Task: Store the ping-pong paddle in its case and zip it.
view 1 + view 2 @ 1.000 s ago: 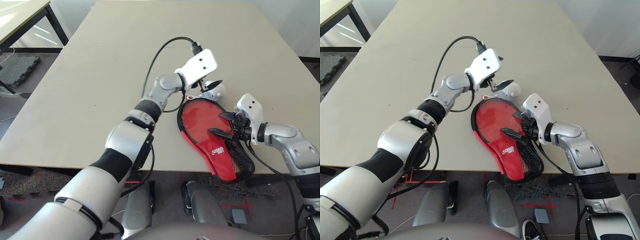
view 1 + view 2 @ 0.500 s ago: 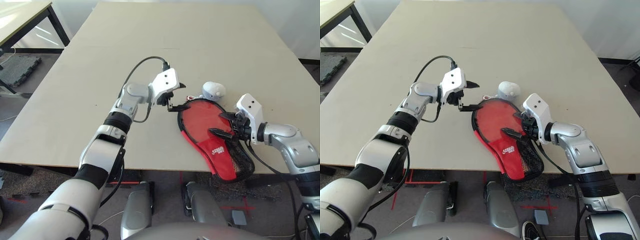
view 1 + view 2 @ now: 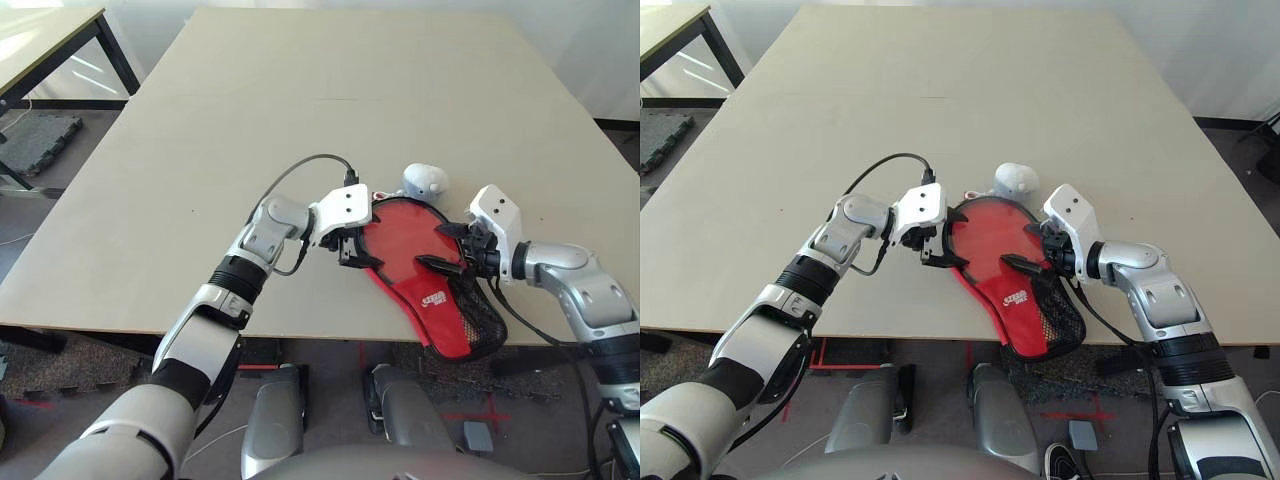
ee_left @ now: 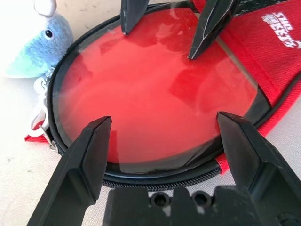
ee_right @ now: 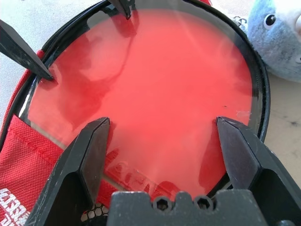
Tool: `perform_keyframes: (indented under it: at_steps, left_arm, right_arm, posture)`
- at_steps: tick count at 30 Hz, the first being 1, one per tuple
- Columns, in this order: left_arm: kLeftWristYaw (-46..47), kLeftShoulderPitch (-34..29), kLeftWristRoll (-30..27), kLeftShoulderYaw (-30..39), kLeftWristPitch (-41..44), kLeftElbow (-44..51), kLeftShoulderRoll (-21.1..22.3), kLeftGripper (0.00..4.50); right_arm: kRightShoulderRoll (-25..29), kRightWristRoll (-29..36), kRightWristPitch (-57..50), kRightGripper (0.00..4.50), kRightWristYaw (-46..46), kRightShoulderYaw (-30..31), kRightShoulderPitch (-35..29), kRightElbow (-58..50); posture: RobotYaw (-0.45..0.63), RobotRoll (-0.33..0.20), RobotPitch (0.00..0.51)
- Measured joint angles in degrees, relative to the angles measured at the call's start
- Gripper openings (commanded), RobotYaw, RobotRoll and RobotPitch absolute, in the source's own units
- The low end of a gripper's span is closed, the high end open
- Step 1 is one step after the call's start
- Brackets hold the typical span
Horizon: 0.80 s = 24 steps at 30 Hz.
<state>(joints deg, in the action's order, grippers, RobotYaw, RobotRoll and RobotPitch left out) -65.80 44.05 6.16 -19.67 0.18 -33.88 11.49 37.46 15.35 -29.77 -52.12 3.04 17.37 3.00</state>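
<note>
The case (image 3: 446, 316) lies closed at the table's front edge, red with a white logo and a black mesh pocket (image 3: 482, 318), its narrow end hanging over the edge. Through its clear window shows the paddle's (image 4: 155, 92) glossy red face; the handle is hidden in the case. A fluffy pale plush animal (image 3: 425, 181) on the zipper rests just behind the case. My left gripper (image 3: 351, 248) stands open at the case's left rim, fingertips over the zipper edge. My right gripper (image 3: 441, 247) is open over the right side of the red face, holding nothing.
The beige table (image 3: 300, 100) stretches wide behind and left of the case. A second table (image 3: 40, 30) with black legs stands at the far left. A black cable (image 3: 300, 170) loops from my left wrist.
My left arm has swung from behind the case near the plush animal, down and left to the case's left rim. The right gripper has stayed put.
</note>
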Motion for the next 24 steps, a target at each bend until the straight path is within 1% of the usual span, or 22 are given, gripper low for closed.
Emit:
perform_keyframes:
  at_steps: [5,8,11,13,16,22,24]
  left_arm:
    - [0.11,0.08,-0.28,-0.70,1.69,0.09,-0.22,4.48]
    - [-0.01,0.12,-0.55,-1.13,2.77,0.55,-0.42,4.48]
    - [-0.50,0.00,-0.62,-1.86,3.87,1.81,-0.55,4.48]
    - [-0.83,-0.12,-0.74,-2.28,4.40,2.25,-0.76,4.48]
    - [-1.03,-0.64,-1.09,-2.62,5.58,3.31,-0.75,4.48]
    - [-0.98,-1.38,-1.51,-2.93,6.65,4.57,-0.80,4.48]
    - [-0.96,-1.70,-1.54,-2.97,6.90,5.18,-0.81,4.48]
  right_arm:
    - [-0.15,4.14,-3.04,4.50,0.04,-4.96,3.22,3.76]
    - [-0.94,7.49,-4.22,4.50,1.34,-9.88,7.93,4.68]
    - [-2.60,8.84,-3.94,4.50,4.11,-12.96,13.86,6.34]
    - [-3.16,8.38,-2.41,4.50,6.12,-13.04,16.51,6.88]
    - [-4.57,4.70,2.09,4.50,8.74,-11.45,19.23,11.81]
    - [-7.68,-2.05,8.75,4.50,9.91,-5.83,21.45,23.86]
    - [-8.30,-3.20,9.56,4.50,9.86,-5.32,22.34,26.82]
  posture:
    - [0.03,0.000,0.129]
    - [0.03,0.000,0.128]
    - [0.04,0.000,0.126]
    - [0.04,0.000,0.124]
    - [0.05,0.000,0.123]
    - [0.07,0.000,0.121]
    - [0.08,0.000,0.122]
